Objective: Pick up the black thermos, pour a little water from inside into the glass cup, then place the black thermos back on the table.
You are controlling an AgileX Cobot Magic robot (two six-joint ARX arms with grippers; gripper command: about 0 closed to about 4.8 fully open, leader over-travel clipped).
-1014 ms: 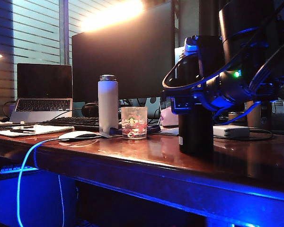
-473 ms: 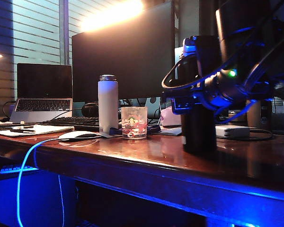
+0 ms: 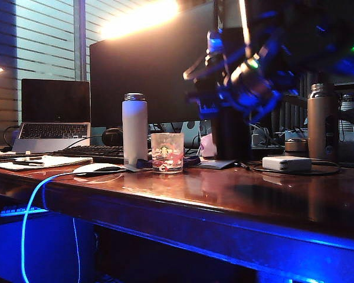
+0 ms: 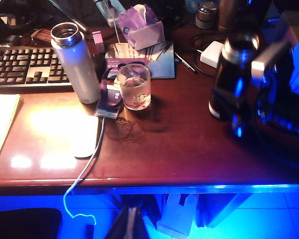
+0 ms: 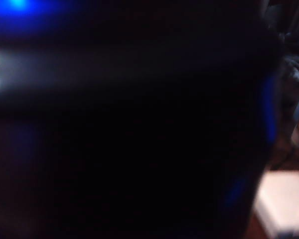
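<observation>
Black thermos (image 4: pixel 229 79), clamped in the right gripper (image 3: pixel 224 100) and apparently lifted above the table (image 3: pixel 224 194) toward its back edge, looks picked up only; pouring into the glass cup (image 3: pixel 167 152) and setting down remain, left gripper closed and empty.

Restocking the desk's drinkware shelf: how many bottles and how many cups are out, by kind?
Bottles: 3, the black thermos in the right arm's jaws, the white bottle, the metal flask.
Glass cups: 1, the glass cup.
Total: 4.
</observation>
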